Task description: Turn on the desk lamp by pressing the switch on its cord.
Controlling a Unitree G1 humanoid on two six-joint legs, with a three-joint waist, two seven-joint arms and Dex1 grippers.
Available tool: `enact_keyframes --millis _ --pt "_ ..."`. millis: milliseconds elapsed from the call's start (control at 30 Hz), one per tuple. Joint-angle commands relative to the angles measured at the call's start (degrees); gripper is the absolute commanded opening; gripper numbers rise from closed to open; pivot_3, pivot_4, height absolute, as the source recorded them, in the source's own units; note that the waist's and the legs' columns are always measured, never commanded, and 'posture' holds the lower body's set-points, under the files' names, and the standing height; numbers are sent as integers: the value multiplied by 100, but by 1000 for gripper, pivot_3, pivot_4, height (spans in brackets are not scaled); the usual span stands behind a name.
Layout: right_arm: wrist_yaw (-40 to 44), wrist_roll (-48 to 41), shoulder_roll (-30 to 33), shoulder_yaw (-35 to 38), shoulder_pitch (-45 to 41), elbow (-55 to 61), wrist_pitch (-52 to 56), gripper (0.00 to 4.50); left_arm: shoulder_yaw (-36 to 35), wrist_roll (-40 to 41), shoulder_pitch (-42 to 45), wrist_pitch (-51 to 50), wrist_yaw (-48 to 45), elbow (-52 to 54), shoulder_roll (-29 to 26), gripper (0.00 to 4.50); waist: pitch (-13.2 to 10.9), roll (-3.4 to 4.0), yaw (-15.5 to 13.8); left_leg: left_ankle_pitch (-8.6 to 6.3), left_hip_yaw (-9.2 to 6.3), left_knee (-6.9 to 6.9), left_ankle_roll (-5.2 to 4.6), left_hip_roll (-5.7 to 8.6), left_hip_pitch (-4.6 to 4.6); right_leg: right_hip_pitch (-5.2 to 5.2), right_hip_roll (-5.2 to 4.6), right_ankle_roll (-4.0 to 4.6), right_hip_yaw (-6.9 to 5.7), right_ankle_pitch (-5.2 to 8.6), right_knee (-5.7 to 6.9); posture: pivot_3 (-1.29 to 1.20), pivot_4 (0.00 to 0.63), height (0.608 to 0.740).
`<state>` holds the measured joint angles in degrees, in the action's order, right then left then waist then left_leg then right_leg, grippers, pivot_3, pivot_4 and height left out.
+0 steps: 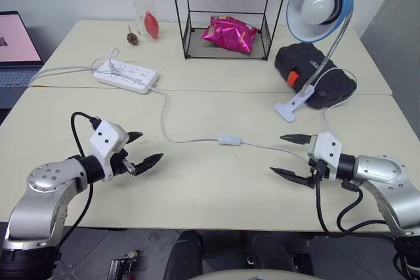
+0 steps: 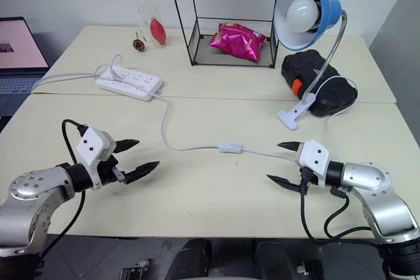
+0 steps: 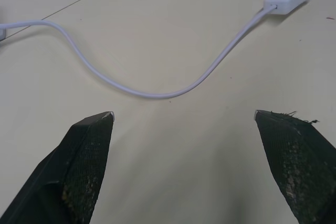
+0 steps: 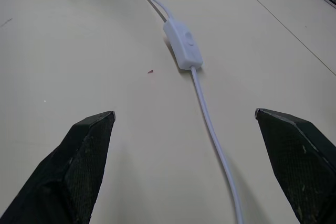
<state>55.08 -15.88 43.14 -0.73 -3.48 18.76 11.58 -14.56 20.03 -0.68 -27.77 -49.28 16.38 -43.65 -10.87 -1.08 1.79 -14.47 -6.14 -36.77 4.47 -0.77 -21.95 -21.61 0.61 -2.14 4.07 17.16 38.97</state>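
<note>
One switch [image 1: 228,140] sits flat on the bench [image 1: 197,188] between the two tools, long axis running left-right along its one cord [image 1: 172,137]. One desk lamp [image 1: 319,6] is clipped far right, shade facing the camera. Left tool [image 1: 144,149] and right tool [image 1: 289,155] both hover spread wide, empty.

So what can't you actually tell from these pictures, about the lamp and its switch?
- Switch: which way its rocker is set; too small in the head views, unclear in the right wrist view.
- Cord: its plug end at the power strip; too small.
- Desk lamp: what its clamp grips; the black case crowds it.
- Laptop: cut off by the edge.
</note>
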Motion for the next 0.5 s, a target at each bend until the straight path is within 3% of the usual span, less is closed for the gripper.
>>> enact_keyframes --millis 33,500 --pt "38 -35 58 139 5 107 -139 4500 -125 152 121 148 40 219 21 4476 0 0 -1 0 0 0 0 0 0 0 0 0 0 0 0 0 150 740" --pt "-2 -85 87 188 91 231 -62 4500 107 112 283 291 -17 226 -3 4476 0 0 -2 0 0 0 0 1 0 0 1 0 0 0 0 0 150 740"
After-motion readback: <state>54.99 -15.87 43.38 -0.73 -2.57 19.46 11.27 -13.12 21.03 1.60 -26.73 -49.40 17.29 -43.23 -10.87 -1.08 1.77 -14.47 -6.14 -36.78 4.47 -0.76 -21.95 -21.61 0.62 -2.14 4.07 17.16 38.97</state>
